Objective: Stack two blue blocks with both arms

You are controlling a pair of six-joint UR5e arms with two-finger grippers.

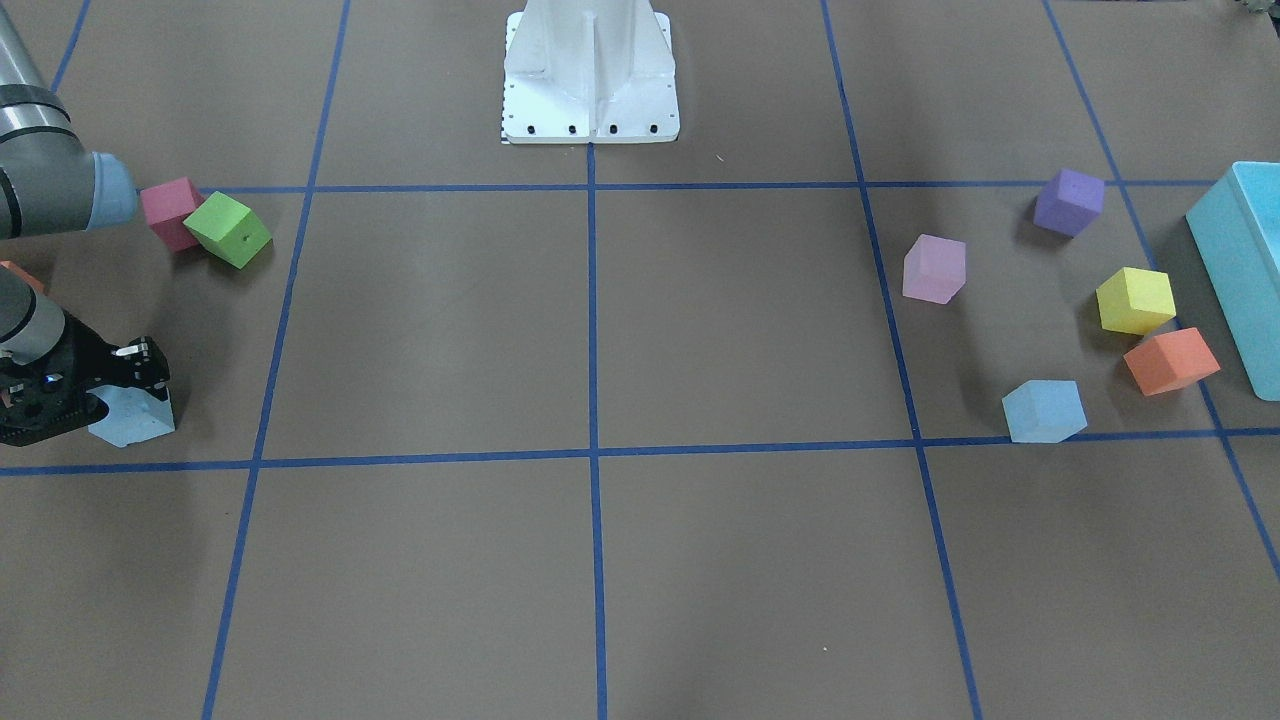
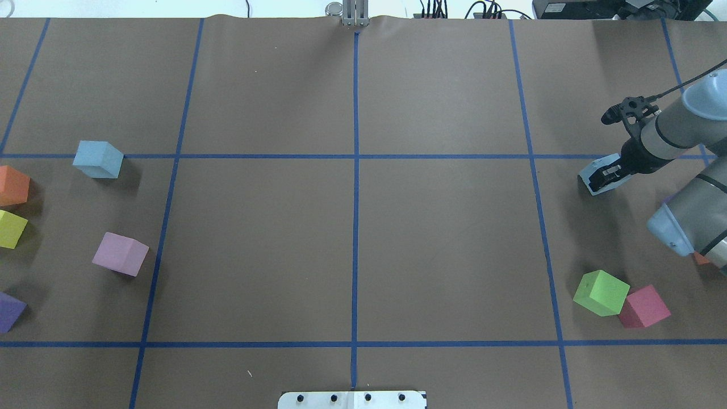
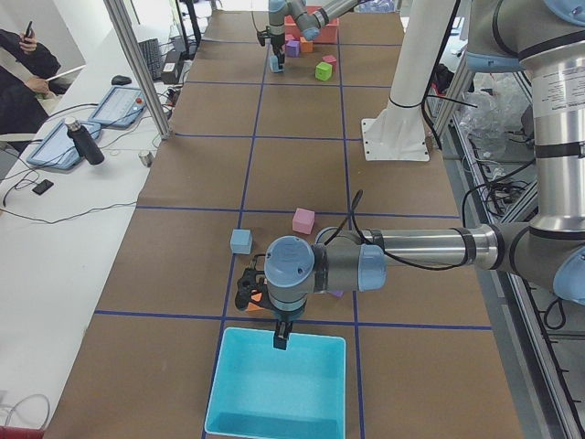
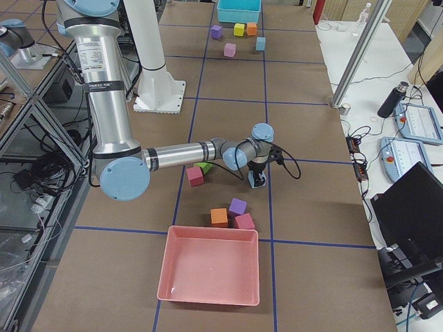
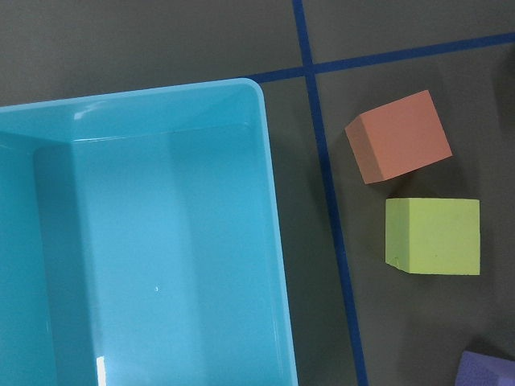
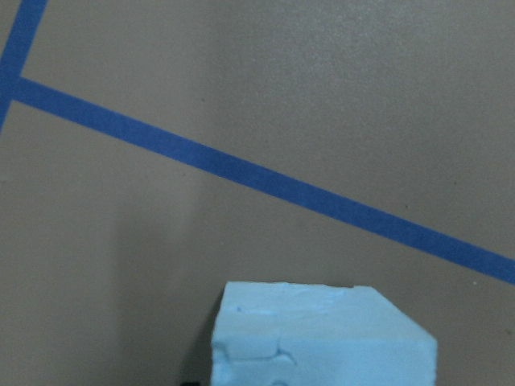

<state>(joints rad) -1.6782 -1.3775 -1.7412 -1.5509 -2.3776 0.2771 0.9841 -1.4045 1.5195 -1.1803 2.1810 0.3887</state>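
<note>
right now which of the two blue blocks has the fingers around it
The blue block by the green cube, straddled by the right gripper. The other blue block sits free across the table.

Brown table [image 1: 700,330]. Left end: turquoise box [image 1: 1245,260], blue block [image 1: 1043,411], lilac cube [image 1: 934,268], purple cube [image 1: 1068,201], yellow cube [image 1: 1134,299], orange cube [image 1: 1170,361]. Right end: second blue block [image 1: 135,428], green cube [image 1: 228,229] touching pink cube [image 1: 168,210].

Green cube [image 1: 228,229] beside pink cube [image 1: 168,210]

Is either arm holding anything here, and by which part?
The right gripper appears to hold a blue block, jaws on opposite side faces. The left gripper holds nothing.
</note>
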